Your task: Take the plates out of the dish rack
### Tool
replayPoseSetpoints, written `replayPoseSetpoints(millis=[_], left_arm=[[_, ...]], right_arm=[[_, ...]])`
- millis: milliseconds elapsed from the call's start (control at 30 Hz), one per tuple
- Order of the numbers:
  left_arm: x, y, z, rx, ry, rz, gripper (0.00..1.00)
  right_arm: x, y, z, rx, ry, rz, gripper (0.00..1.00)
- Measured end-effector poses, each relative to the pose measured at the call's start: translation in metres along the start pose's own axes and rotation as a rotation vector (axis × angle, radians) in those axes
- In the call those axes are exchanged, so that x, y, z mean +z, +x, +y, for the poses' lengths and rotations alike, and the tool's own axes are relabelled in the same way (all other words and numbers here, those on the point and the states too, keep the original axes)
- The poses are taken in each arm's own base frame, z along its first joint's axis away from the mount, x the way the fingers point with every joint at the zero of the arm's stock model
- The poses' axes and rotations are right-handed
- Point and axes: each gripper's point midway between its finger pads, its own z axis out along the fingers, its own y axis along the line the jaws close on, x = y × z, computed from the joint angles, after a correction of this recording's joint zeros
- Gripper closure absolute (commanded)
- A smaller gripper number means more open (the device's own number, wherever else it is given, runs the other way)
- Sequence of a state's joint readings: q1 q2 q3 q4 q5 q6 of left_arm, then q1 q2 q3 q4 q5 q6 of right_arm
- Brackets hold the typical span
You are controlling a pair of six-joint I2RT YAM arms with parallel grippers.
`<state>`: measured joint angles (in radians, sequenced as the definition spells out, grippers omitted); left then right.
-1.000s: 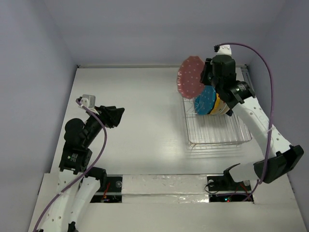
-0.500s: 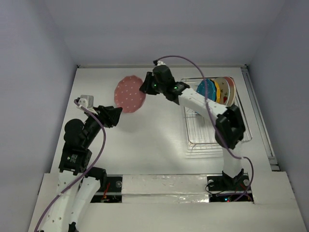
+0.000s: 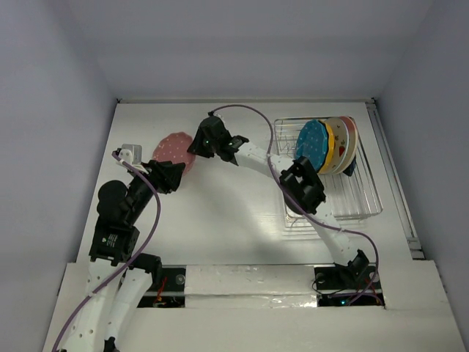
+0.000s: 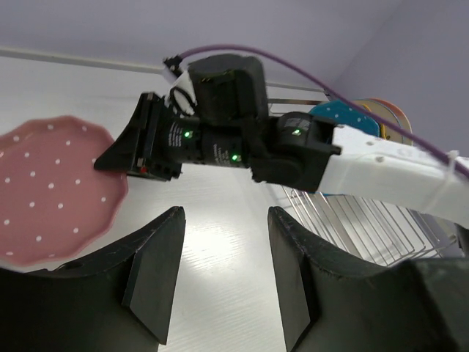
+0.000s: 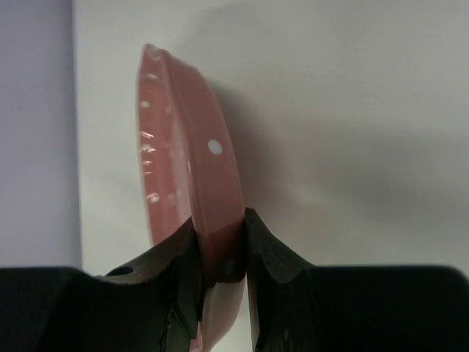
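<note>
In the top view, a rectangular silver wire dish rack (image 3: 366, 211) is seen at the far right of the white surface (image 3: 234, 213). A row of plates is stood on edge in its far end, with a teal dotted plate (image 3: 311, 145) at the front, an orange plate (image 3: 329, 147) next and paler ones behind. A round red plate with white dots (image 3: 170, 149) is held well to the left of the rack, over the far left of the surface, by the right gripper (image 3: 189, 149), whose arm is stretched across from the right. The left gripper (image 3: 174, 174) is placed just on the near side of that plate. In the left wrist view, the left gripper is shown spread and empty, with the red plate beyond one of its fingers and apart from it. In the right wrist view, the right gripper is seen pinching the red plate by its rim, with the plate on edge; whether the plate touches the surface cannot be told. One plate is judged to be out of the rack but not yet released, and the row in the rack is left to be unloaded.
</note>
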<state>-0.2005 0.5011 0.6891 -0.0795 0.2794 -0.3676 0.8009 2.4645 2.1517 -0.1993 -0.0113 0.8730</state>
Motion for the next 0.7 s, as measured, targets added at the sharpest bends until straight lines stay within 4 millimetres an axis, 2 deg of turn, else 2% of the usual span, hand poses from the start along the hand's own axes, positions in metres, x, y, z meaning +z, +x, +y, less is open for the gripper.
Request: replayPoseSetpoints(millis=[33,100,133,167,233,267,400,533,700], left_arm=[[0.0,0.0,0.0,0.0,0.0,0.0,0.54],[0.0,0.0,0.0,0.0,0.0,0.0,0.54],[0.0,0.0,0.0,0.0,0.0,0.0,0.54],[0.0,0.0,0.0,0.0,0.0,0.0,0.54],[0.0,0.0,0.0,0.0,0.0,0.0,0.54],[0.0,0.0,0.0,0.0,0.0,0.0,0.54],[0.0,0.0,0.0,0.0,0.0,0.0,0.54],[0.0,0.0,0.0,0.0,0.0,0.0,0.54],[0.0,0.0,0.0,0.0,0.001,-0.001,0.54]], right_arm=[[0.005,0.006,-0.007,0.013,0.011,0.013,0.98],[0.013,0.014,-0.013,0.055,0.018,0.025,0.87],[0.015,0.014,-0.013,0.069,0.012,0.024,0.8],[0.016,0.014,-0.013,0.079,0.009,0.023,0.69],[0.016,0.015,-0.012,0.09,0.007,0.022,0.6],[0.017,0.014,-0.01,0.099,-0.001,0.017,0.49],[0.019,0.016,-0.013,0.112,-0.01,0.008,0.3],[0.019,0.033,-0.034,0.112,0.026,0.034,0.2],[0.009,0.029,-0.03,0.098,0.011,0.023,0.08]])
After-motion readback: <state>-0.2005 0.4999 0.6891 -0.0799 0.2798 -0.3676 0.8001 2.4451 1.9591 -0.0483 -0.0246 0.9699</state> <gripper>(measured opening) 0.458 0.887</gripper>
